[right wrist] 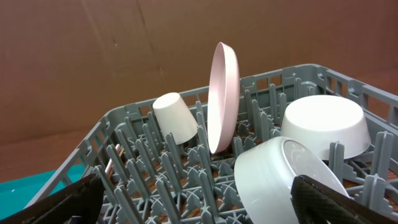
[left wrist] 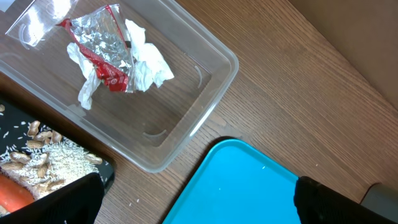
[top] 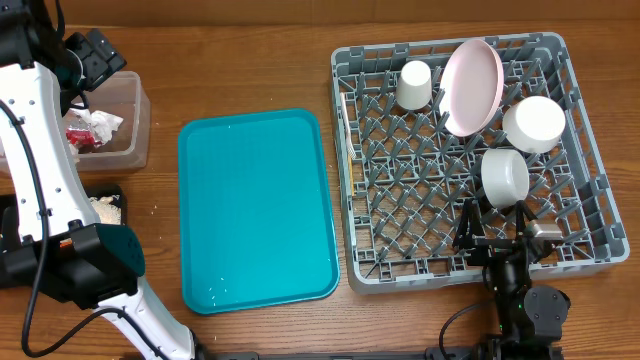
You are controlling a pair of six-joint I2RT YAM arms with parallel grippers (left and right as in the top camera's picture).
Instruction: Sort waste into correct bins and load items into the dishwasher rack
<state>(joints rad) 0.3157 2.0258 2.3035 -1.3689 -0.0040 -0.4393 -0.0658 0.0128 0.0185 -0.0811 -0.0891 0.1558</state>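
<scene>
Four dishes in the rack (top: 460, 255), waste split over two bins, both your grippers spread and holding nothing.
At the table's 3 o'clock the rack holds one cup (top: 414, 84) at its 11, one plate (top: 472, 85) on edge at 12, and two bowls, one at 2 (top: 534, 123) and one toward 4 (top: 504, 176). Your right gripper (right wrist: 196, 186) sits at the rack's 6, near that bowl. At 10 o'clock the tub (left wrist: 211, 93) holds one wrapper (left wrist: 102, 53) touching one napkin (left wrist: 146, 62), under your left gripper (left wrist: 196, 186). At 8 o'clock the black tray (left wrist: 106, 171) carries scraps (left wrist: 43, 158) and one carrot (left wrist: 12, 196). One teal tray (top: 255, 210) lies in the middle.
</scene>
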